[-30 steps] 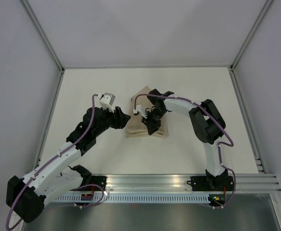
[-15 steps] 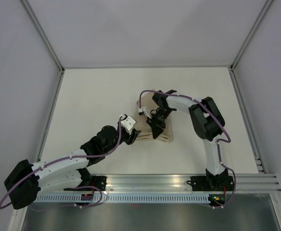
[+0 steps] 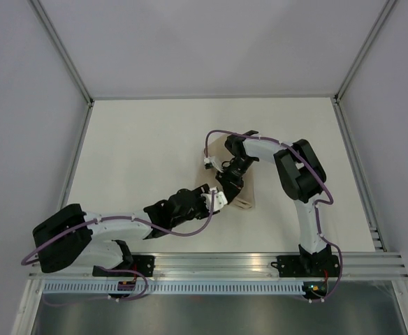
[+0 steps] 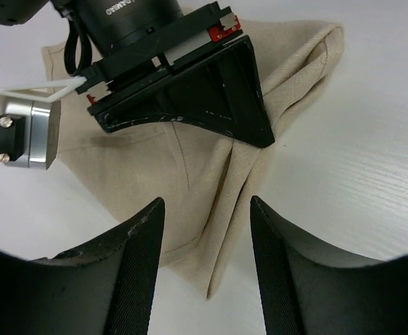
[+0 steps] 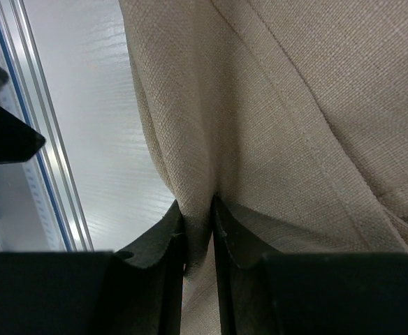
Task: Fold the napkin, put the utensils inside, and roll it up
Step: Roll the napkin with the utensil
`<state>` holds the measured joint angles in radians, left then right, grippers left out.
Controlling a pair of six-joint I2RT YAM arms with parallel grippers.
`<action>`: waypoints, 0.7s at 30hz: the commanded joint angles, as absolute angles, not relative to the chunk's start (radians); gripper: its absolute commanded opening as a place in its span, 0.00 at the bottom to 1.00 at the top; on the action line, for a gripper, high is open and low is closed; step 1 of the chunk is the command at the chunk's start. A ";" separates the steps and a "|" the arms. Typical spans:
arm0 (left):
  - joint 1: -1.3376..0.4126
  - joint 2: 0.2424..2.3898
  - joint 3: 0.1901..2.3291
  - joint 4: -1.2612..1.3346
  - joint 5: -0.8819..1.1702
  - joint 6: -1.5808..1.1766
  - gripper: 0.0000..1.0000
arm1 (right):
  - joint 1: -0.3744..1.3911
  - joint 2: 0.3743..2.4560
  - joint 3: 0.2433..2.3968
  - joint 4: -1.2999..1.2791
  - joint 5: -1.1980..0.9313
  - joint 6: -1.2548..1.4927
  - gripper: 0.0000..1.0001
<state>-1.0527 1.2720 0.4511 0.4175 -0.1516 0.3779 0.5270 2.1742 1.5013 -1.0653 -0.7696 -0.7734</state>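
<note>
The tan napkin (image 3: 242, 198) lies bunched and folded at the table's middle, mostly under the right arm. My right gripper (image 3: 226, 187) is shut on a raised fold of it; in the right wrist view the jaws (image 5: 198, 213) pinch the cloth (image 5: 295, 91) tightly. My left gripper (image 3: 216, 197) is open just at the napkin's near-left side. In the left wrist view its fingers (image 4: 207, 216) straddle the napkin's (image 4: 141, 160) near pointed corner without touching it, and the right gripper (image 4: 204, 91) sits on the cloth beyond. The fork is hidden or out of view.
The white table (image 3: 141, 139) is bounded by grey walls and a metal frame. An aluminium rail (image 3: 260, 264) runs along the near edge and also shows in the right wrist view (image 5: 22, 105). The right wrist's silver camera block (image 4: 26, 132) hangs beside the napkin.
My left arm has swung from the napkin's left side down to its near side and stretched low. My right gripper has dragged the napkin toward the near right, bunching it narrower.
</note>
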 commanded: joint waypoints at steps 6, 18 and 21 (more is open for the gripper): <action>-1.098 1.423 0.549 0.443 -0.135 0.574 0.60 | 0.523 2.284 1.450 -1.020 -0.583 -0.831 0.14; -1.111 1.583 0.557 0.529 -0.129 0.678 0.63 | 0.517 2.296 1.456 -1.020 -0.575 -0.831 0.13; -1.111 1.615 0.572 0.520 -0.118 0.692 0.63 | 0.517 2.299 1.456 -1.017 -0.575 -0.830 0.13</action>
<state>-1.1065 1.5841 0.5301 0.4721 -0.1482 0.6235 0.5137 2.2059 1.5017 -1.1229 -0.8070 -0.7555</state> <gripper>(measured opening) 0.627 0.245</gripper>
